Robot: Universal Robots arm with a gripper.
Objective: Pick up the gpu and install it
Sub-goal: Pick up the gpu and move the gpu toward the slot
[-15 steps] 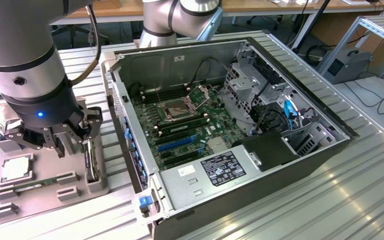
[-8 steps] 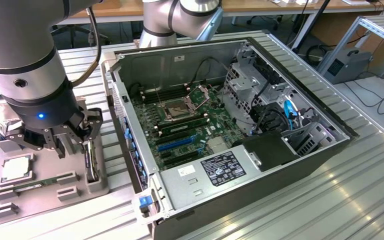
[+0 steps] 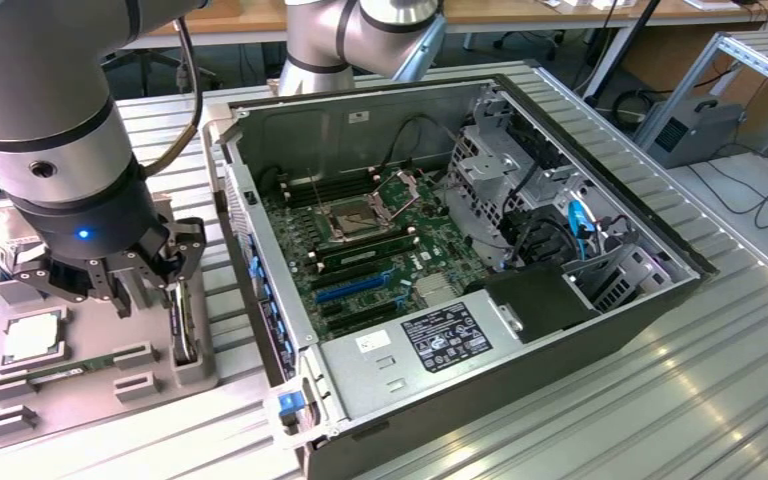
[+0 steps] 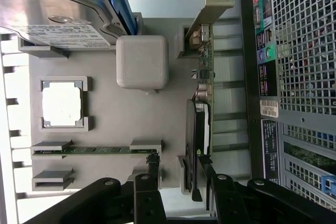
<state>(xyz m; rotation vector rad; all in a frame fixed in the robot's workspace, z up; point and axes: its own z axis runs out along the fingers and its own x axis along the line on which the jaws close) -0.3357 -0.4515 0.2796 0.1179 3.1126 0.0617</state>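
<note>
Gpu (image 4: pixel 203 85) stands on edge in the grey holder tray (image 4: pixel 105 124); gripper (image 4: pixel 176 170) points straight down just above it, jaws open, holding nothing.

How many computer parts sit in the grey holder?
4: the hard drive at one end, the processor chip beside it, the memory stick past the chip, and the graphics card on edge nearest the case. Others may be hidden.

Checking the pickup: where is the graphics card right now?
The graphics card stands on edge in the grey tray on the exterior view's left, along the side nearest the computer case, with the open gripper close over it.
</note>
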